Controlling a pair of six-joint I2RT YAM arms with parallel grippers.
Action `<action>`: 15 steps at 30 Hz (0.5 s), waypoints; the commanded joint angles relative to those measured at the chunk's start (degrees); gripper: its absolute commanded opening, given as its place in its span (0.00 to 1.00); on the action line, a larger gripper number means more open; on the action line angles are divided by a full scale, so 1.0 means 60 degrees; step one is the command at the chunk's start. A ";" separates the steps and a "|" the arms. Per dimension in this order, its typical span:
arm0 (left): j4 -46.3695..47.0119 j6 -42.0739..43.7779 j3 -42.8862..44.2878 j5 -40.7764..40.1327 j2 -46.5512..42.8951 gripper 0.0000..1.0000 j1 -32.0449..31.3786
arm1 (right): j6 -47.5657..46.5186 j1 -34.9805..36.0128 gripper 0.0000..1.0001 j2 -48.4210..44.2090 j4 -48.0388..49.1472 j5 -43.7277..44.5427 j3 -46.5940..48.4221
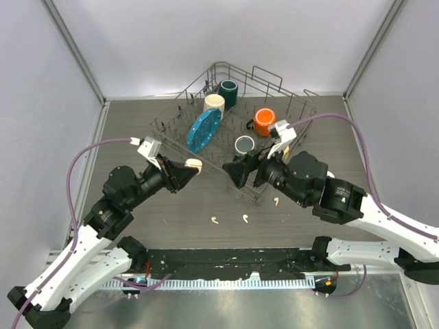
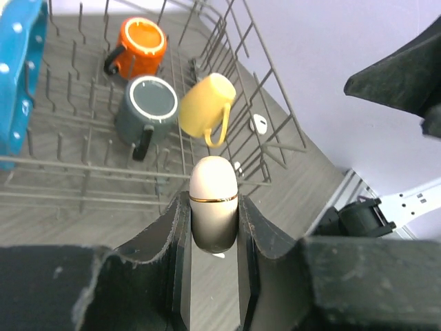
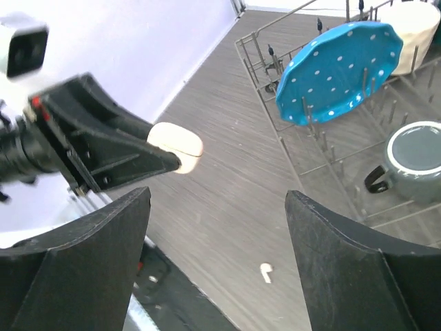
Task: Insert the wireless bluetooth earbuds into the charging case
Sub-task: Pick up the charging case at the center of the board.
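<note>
Left gripper (image 1: pixel 186 169), reaching toward 2 o'clock, pinches the cream charging case (image 1: pixel 195 164) at its fingertips; right gripper (image 1: pixel 232 171) faces it, jaws spread.

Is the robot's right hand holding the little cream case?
No, the right hand is wide open with nothing in it, and the cream case is pinched in the left hand.

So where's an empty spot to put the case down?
Bare table left of the rack. Also the strip between the earbuds and the near edge. Crowded: inside the rack, and mid-table around the held case.
</note>
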 commanded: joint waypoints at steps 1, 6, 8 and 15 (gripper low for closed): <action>0.2122 0.0857 -0.0252 -0.0055 -0.0280 0.00 -0.0008 | 0.3256 -0.0857 0.83 -0.0078 -0.0287 -0.0553 0.0606; 0.3614 0.1443 -0.0764 0.0622 -0.0367 0.00 -0.0008 | 0.5252 -0.2920 0.81 0.0097 0.0455 -0.4209 0.0051; 0.5306 0.1663 -0.1508 0.0989 -0.0528 0.00 -0.0008 | 0.6231 -0.3173 0.81 0.0243 0.1247 -0.5138 -0.0605; 0.5873 0.2176 -0.1732 0.1646 -0.0588 0.00 -0.0008 | 0.8271 -0.3203 0.81 0.0932 0.4649 -0.6709 -0.1840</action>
